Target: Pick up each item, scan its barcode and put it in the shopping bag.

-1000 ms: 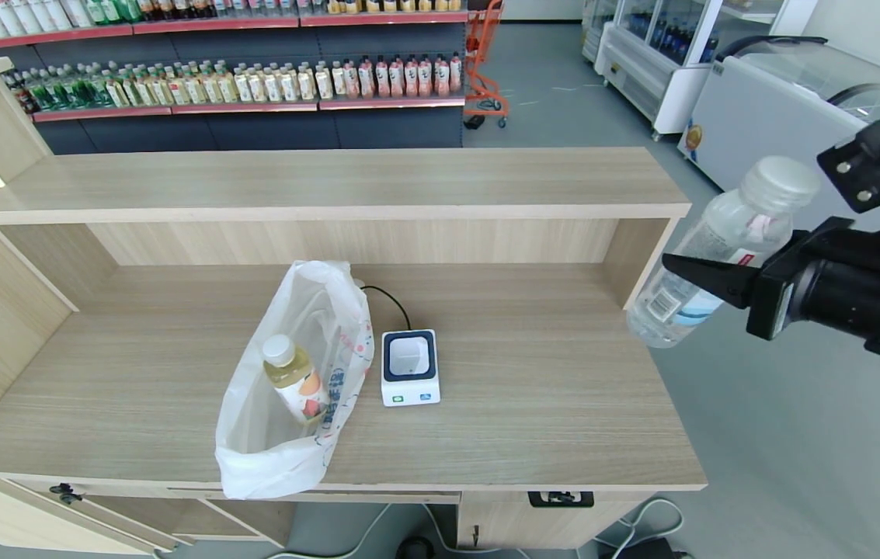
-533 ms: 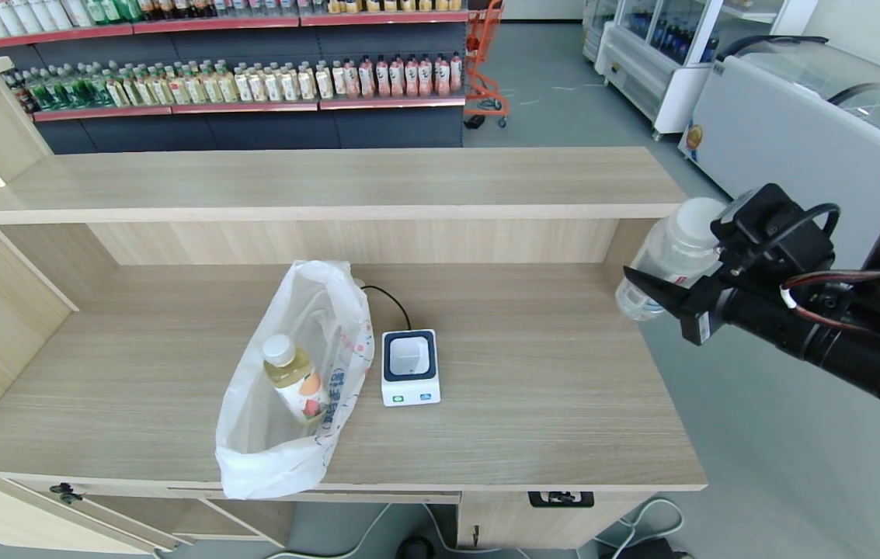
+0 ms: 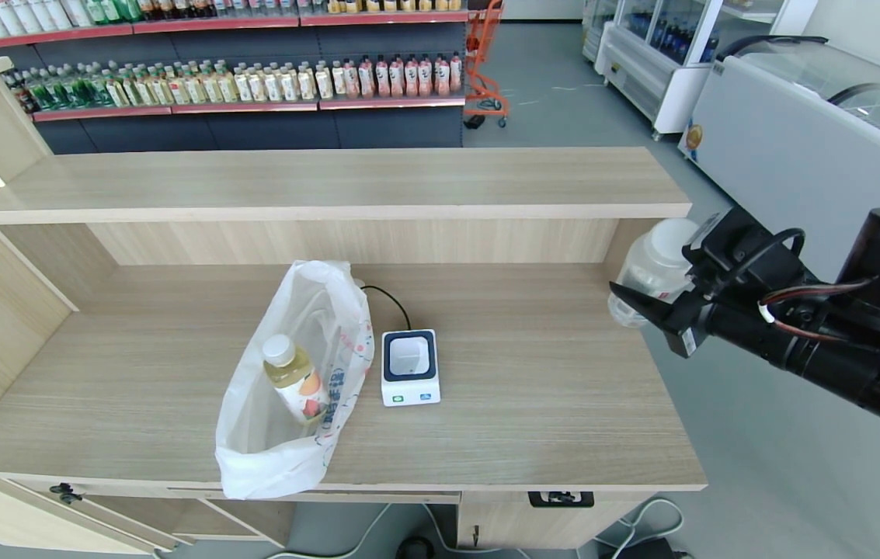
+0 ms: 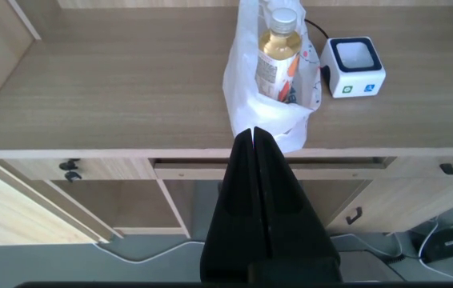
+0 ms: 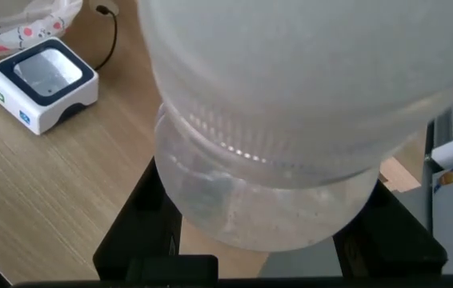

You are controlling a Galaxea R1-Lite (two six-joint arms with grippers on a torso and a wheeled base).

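Observation:
My right gripper point(image 3: 661, 307) is shut on a clear water bottle point(image 3: 653, 269) with a white cap, held in the air at the counter's right edge. The same water bottle point(image 5: 282, 152) looms close between the dark fingers in the right wrist view. A white shopping bag point(image 3: 292, 388) stands open on the wooden counter point(image 3: 548, 388), with a yellow drink bottle point(image 3: 293, 379) inside it. Beside the bag sits the white barcode scanner point(image 3: 409, 366), also scanner point(image 5: 41, 84) and scanner point(image 4: 355, 67). My left gripper point(image 4: 255, 140) is shut and empty, hanging in front of the counter's front edge, below the shopping bag point(image 4: 270, 88).
A raised wooden ledge point(image 3: 331, 182) runs along the counter's back, with side walls left and right. The scanner's black cable point(image 3: 391, 299) trails behind it. Shelves of drinks point(image 3: 238, 78) and chest freezers point(image 3: 797, 109) stand farther off.
The right arm has swung in from the right and lowered, carrying the water bottle leftward to the counter's right edge. The bottle has turned so its cap now faces the camera more.

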